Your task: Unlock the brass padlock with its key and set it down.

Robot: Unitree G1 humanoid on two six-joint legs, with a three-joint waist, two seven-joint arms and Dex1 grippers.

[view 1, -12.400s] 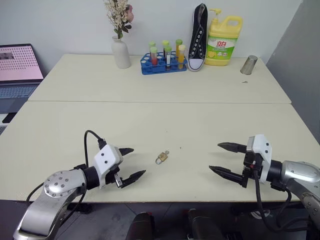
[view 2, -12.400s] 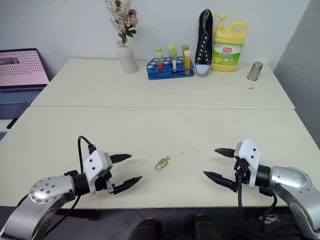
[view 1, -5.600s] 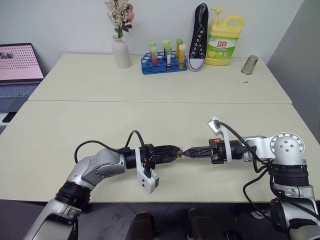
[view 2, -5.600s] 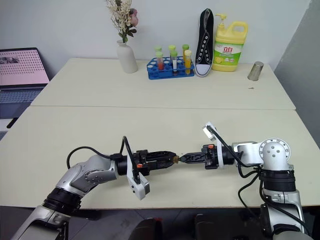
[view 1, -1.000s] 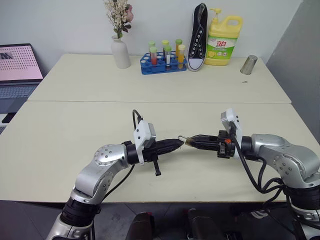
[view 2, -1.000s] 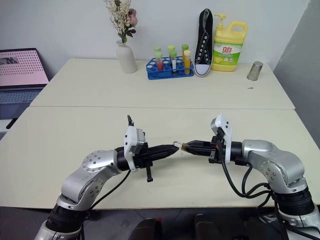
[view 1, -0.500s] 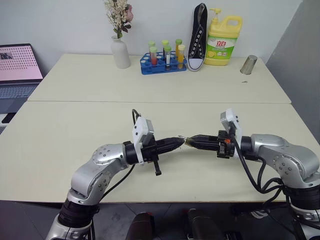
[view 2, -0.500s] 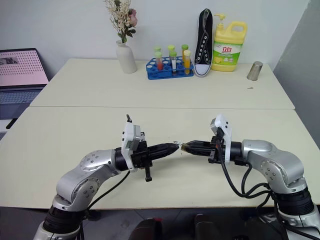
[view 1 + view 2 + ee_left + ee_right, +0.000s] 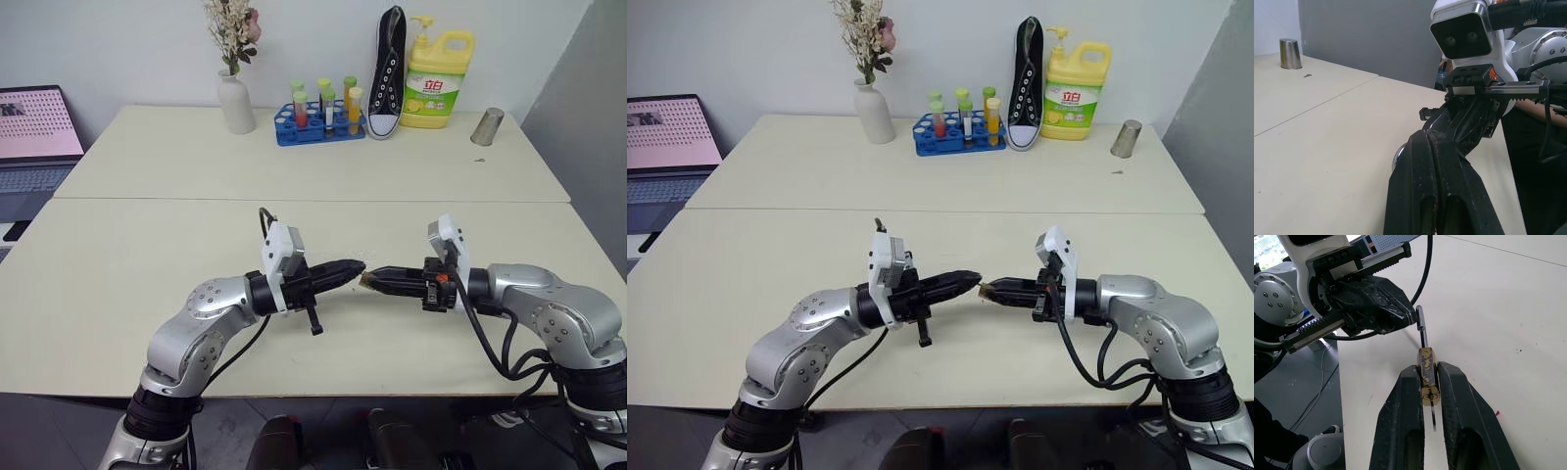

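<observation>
My right gripper (image 9: 1428, 370) is shut on the brass padlock (image 9: 1426, 363), holding its small golden body between the fingertips above the table (image 9: 147, 255). Its thin silver shackle (image 9: 1421, 333) sticks out toward my left gripper (image 9: 1406, 316). That gripper is shut, with its tips against the shackle's end; whether it pinches the shackle I cannot tell. The key (image 9: 1433, 420), a thin silvery sliver, pokes out of the padlock's keyhole end between my right fingers. From the head, the left gripper (image 9: 355, 266) and right gripper (image 9: 371, 278) meet tip to tip over the near table.
Along the far table's back edge stand a white vase of flowers (image 9: 236, 101), a blue rack of tubes (image 9: 321, 124), a black sneaker (image 9: 390, 73), a yellow detergent bottle (image 9: 438, 69) and a metal cup (image 9: 487, 127). A laptop (image 9: 37, 127) sits at the far left.
My left gripper's tips have edged slightly up and closer onto the shackle, and its wrist has turned a little. The right gripper and the padlock have stayed still.
</observation>
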